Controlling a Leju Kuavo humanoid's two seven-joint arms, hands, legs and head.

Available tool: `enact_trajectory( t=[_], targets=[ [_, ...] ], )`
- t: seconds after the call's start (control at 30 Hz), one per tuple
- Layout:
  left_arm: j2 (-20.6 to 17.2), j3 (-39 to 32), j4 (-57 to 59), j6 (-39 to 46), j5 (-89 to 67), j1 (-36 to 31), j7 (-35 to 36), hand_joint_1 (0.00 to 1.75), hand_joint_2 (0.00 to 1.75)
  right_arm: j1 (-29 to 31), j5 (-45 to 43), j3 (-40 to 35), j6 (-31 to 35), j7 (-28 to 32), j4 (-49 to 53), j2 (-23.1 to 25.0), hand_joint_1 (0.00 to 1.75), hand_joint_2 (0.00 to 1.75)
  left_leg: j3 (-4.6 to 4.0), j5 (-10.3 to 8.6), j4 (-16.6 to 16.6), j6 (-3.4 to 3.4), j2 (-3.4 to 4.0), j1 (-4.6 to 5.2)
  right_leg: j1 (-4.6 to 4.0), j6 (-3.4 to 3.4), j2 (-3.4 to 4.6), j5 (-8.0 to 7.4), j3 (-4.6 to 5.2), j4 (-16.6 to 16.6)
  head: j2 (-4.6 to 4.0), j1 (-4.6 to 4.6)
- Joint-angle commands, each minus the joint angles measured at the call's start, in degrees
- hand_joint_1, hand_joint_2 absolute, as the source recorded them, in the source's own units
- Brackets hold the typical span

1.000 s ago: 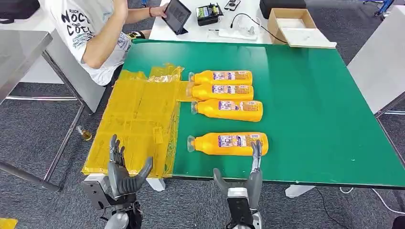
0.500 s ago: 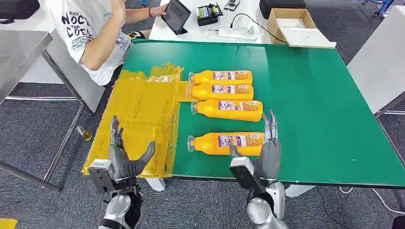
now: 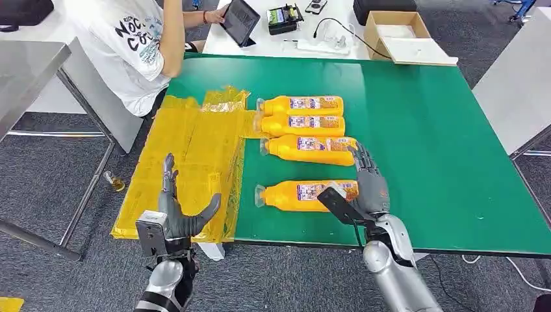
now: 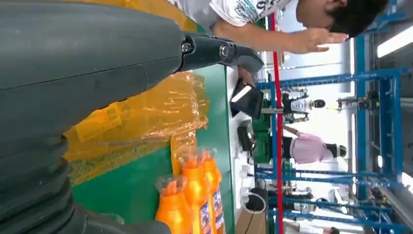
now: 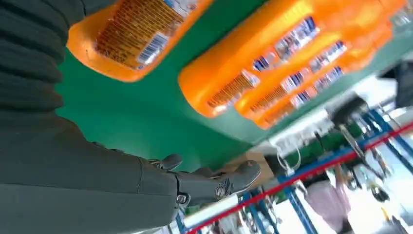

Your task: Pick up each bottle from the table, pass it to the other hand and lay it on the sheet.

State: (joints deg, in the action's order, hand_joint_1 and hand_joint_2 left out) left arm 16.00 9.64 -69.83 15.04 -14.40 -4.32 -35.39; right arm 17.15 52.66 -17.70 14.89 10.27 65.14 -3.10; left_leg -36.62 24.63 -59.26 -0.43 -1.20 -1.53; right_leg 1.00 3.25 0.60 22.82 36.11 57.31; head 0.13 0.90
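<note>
At the left edge of the green table [image 3: 422, 130] a crinkled yellow sheet [image 3: 188, 162] lies spread out, its near end hanging a little over the table's front edge. A person [image 3: 140, 45] in a white printed shirt sits at the far left corner, one hand on a dark tablet [image 3: 240, 21]. The robot's left hand [image 3: 175, 218] is raised over the near end of the sheet, palm sideways, fingers close together and thumb out to the side, with nothing in it.

Just to the right of the sheet, four orange bottles lie on their sides with their caps pointing toward it. Three of them form a row touching or nearly touching one another: the far bottle [image 3: 302, 104], the second bottle [image 3: 302, 123] and the third bottle [image 3: 308, 148]. The near bottle [image 3: 295, 194] lies apart from these, closer to the front edge.

The right hand [image 3: 365, 188] is over the base end of the near bottle, fingers spread and reaching toward the base of the third bottle, grasping nothing; whether it touches the near bottle I cannot tell. In the right wrist view the fingers [image 5: 209, 183] stand apart above the green surface.

Beyond the table, on a white desk, a cardboard box [image 3: 396, 32] stands open.
</note>
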Motion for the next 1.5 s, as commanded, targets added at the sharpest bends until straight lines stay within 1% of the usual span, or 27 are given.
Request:
enact_trajectory(
  t=[0.03,0.07,0.1,0.13,0.17,0.2,0.23,0.27,0.3,0.37,0.4,0.43,0.5,0.53,0.6,0.63,0.73,0.77,0.8,0.83,0.9,1.0,1.1,1.13,1.2,1.23,1.5],
  targets=[
    [-1.7,-1.4,6.4,-1.1,-0.6,-2.4,0.0,0.00,1.75,6.1,-5.6,-6.0,-8.3,3.8,-12.7,-1.9,0.00,1.75,0.38,0.07,0.1,0.10,0.23,0.03,-0.03,-0.13,0.10,0.02,-0.32,-0.1,0.00,-0.02],
    [-1.7,-1.5,6.8,-1.2,-0.7,-2.6,-0.1,0.00,1.75,6.7,-6.8,-7.3,-10.1,5.1,-13.5,-2.0,0.00,1.75,0.47,0.08,0.2,0.11,0.26,0.03,-0.04,-0.16,0.10,0.03,-0.40,-0.2,0.00,0.00],
    [-1.7,-1.6,7.3,-1.3,-0.6,-2.8,-0.2,0.00,1.75,7.3,-7.3,-8.4,-10.9,5.6,-13.9,-2.2,0.00,1.75,0.36,0.07,0.1,0.08,0.24,0.02,-0.03,-0.13,0.11,0.02,-0.29,-0.1,0.00,0.02],
    [-1.7,-1.6,7.4,-1.3,-0.6,-2.8,-0.2,0.00,1.75,7.4,-7.3,-8.5,-10.9,5.6,-13.8,-2.1,0.00,1.75,0.46,0.09,0.2,0.11,0.27,0.03,-0.04,-0.16,0.12,0.03,-0.37,-0.1,0.00,-0.02],
    [-1.7,-1.6,7.4,-1.3,-0.6,-2.8,-0.2,0.00,1.75,7.4,-7.3,-8.5,-10.9,5.6,-13.8,-2.1,0.00,1.75,0.33,0.06,0.1,0.09,0.17,0.03,-0.03,-0.12,0.05,0.04,-0.28,-0.1,0.00,0.00],
    [-1.7,-1.6,7.4,-1.3,-0.6,-2.8,-0.2,0.00,1.75,7.4,-7.3,-8.5,-10.9,5.6,-13.8,-2.1,0.00,1.75,0.48,0.09,0.2,0.12,0.24,0.03,-0.04,-0.16,0.07,0.05,-0.41,-0.1,0.00,0.00],
    [-1.7,-1.7,7.7,-1.3,-0.6,-3.0,-0.3,0.00,1.75,7.9,-7.9,-9.3,-11.9,6.1,-14.2,-2.3,0.00,1.75,0.28,0.06,0.1,0.08,0.16,0.02,-0.03,-0.11,0.05,0.03,-0.23,-0.1,0.00,0.00],
    [-1.7,-1.7,8.1,-1.4,-0.5,-3.2,-0.4,0.00,1.75,8.5,-8.9,-10.2,-13.1,6.7,-14.5,-2.6,0.00,1.75,0.41,0.08,0.1,0.12,0.21,0.03,-0.03,-0.15,0.05,0.04,-0.35,-0.1,0.00,0.00],
    [-1.6,-1.8,8.3,-1.4,-0.5,-3.3,-0.5,0.00,1.75,9.2,-9.1,-11.0,-13.7,6.8,-14.9,-2.7,0.00,1.75,0.28,0.06,0.1,0.09,0.18,0.04,-0.01,-0.09,0.07,0.02,-0.22,-0.1,0.00,0.00],
    [-1.6,-1.6,8.5,0.7,-1.7,-3.5,-1.9,0.00,1.75,10.9,-9.1,-13.7,-13.8,7.9,-16.0,-3.0,0.00,1.75,0.50,0.10,0.1,0.15,0.29,0.04,-0.03,-0.16,0.10,0.04,-0.42,-0.1,0.00,0.00],
    [-1.5,-1.6,8.3,0.4,-1.3,-3.6,-1.8,0.00,1.75,11.6,-9.8,-14.6,-14.3,8.1,-16.7,-2.8,0.00,1.75,0.37,0.07,0.1,0.12,0.25,0.05,-0.01,-0.13,0.10,0.03,-0.30,-0.1,0.00,0.00],
    [-1.5,-1.6,8.2,0.1,-1.0,-3.5,-1.7,0.00,1.75,11.9,-9.8,-15.1,-14.5,8.1,-16.9,-2.8,0.00,1.75,0.23,0.04,0.1,0.08,0.20,0.04,0.00,-0.09,0.10,0.00,-0.17,-0.1,0.00,-0.02],
    [-1.5,-1.6,8.2,0.1,-1.0,-3.6,-1.7,0.00,1.75,12.0,-9.8,-15.2,-14.5,8.0,-16.9,-2.8,0.00,1.75,0.43,0.08,0.1,0.13,0.28,0.04,-0.03,-0.17,0.10,0.03,-0.35,-0.1,0.00,0.00],
    [-1.5,-1.5,8.0,0.1,-1.0,-3.5,-1.7,0.00,1.75,12.3,-9.6,-15.5,-14.6,7.8,-17.3,-2.8,0.00,1.75,0.24,0.04,0.1,0.07,0.17,0.02,-0.02,-0.11,0.05,0.02,-0.19,-0.1,0.00,-0.02],
    [-1.7,-1.5,7.6,0.0,-0.7,-3.4,-1.4,0.00,1.75,13.6,-9.4,-16.9,-14.9,7.0,-18.9,-2.8,0.00,1.75,0.50,0.08,0.2,0.13,0.21,0.04,-0.04,-0.19,0.01,0.07,-0.43,-0.1,0.00,0.00],
    [-1.8,-1.6,7.7,0.1,-0.6,-3.5,-1.3,0.00,1.75,14.4,-9.3,-17.7,-15.0,6.3,-19.7,-2.9,0.00,1.75,0.27,0.05,0.1,0.08,0.16,0.02,-0.03,-0.12,0.04,0.03,-0.22,-0.1,0.00,-0.02],
    [-2.0,-1.7,7.7,0.0,-0.5,-3.3,-1.2,0.00,1.75,15.4,-9.2,-18.5,-15.1,5.4,-20.5,-3.2,0.00,1.75,0.42,0.09,0.1,0.13,0.29,0.05,-0.02,-0.15,0.13,0.04,-0.33,-0.1,0.00,0.00],
    [-2.0,-1.8,7.8,-0.1,-0.4,-3.3,-1.1,0.00,1.75,16.2,-9.3,-19.1,-15.8,4.7,-21.6,-3.3,0.00,1.75,0.26,0.04,0.1,0.09,0.18,0.05,0.00,-0.10,0.07,0.03,-0.19,0.0,0.00,0.00],
    [-2.0,-1.9,8.1,-0.1,-0.3,-3.3,-1.0,0.00,1.75,17.1,-9.4,-20.1,-16.3,4.5,-22.4,-3.6,0.00,1.75,0.39,0.07,0.1,0.13,0.20,0.05,-0.02,-0.14,0.04,0.05,-0.32,-0.1,0.00,0.00],
    [-2.0,-2.0,8.2,0.2,-0.5,-3.3,-1.1,0.00,1.75,17.6,-9.7,-20.4,-16.6,4.1,-22.7,-3.9,0.00,1.75,0.19,0.02,0.1,0.07,0.12,0.03,0.00,-0.08,0.03,0.02,-0.14,0.0,0.00,-0.02],
    [-2.0,-2.0,8.5,0.4,-0.6,-3.4,-1.2,0.00,1.75,18.3,-9.9,-21.5,-17.3,3.4,-23.2,-4.6,0.00,1.75,0.43,0.09,0.1,0.13,0.26,0.04,-0.03,-0.15,0.08,0.05,-0.36,-0.1,0.00,0.00],
    [-2.0,-2.2,8.9,0.5,-0.6,-3.5,-1.2,0.00,1.75,19.1,-10.1,-23.4,-18.7,2.3,-24.2,-5.5,0.00,1.75,0.23,0.02,0.1,0.09,0.08,0.04,0.00,-0.10,-0.04,0.03,-0.21,0.0,0.00,0.00],
    [-2.0,-2.3,9.1,0.5,-0.6,-3.5,-1.1,0.00,1.75,19.2,-10.3,-24.0,-19.0,1.8,-24.7,-6.0,0.00,1.75,0.35,0.06,0.1,0.11,0.15,0.04,-0.02,-0.13,0.01,0.05,-0.31,-0.1,0.00,0.00],
    [-2.0,-2.3,9.1,0.5,-0.6,-3.5,-1.1,0.00,1.75,19.2,-10.3,-24.0,-19.0,1.8,-24.8,-6.1,0.00,1.75,0.22,0.02,0.1,0.07,0.08,0.04,0.00,-0.09,-0.02,0.03,-0.19,0.0,0.00,-0.02],
    [-2.0,-2.3,9.1,0.5,-0.6,-3.5,-1.1,0.00,1.75,19.2,-10.3,-24.0,-19.0,1.8,-24.8,-6.1,0.00,1.75,0.42,0.07,0.1,0.12,0.13,0.04,-0.03,-0.16,-0.04,0.07,-0.39,-0.1,0.00,0.00],
    [-2.0,-2.3,9.1,0.5,-0.6,-3.5,-1.1,0.00,1.75,19.2,-10.3,-24.0,-19.0,1.8,-24.8,-6.1,0.00,1.75,0.30,0.05,0.1,0.09,0.12,0.03,-0.02,-0.12,-0.01,0.05,-0.27,-0.1,0.00,0.00],
    [-1.9,-2.2,9.1,0.5,-0.6,-3.5,-1.0,0.00,1.75,19.5,-10.7,-24.5,-19.1,1.1,-25.3,-6.2,0.00,1.75,0.46,0.09,0.1,0.14,0.20,0.04,-0.03,-0.17,0.02,0.07,-0.40,-0.1,0.00,0.00]
  ],
)
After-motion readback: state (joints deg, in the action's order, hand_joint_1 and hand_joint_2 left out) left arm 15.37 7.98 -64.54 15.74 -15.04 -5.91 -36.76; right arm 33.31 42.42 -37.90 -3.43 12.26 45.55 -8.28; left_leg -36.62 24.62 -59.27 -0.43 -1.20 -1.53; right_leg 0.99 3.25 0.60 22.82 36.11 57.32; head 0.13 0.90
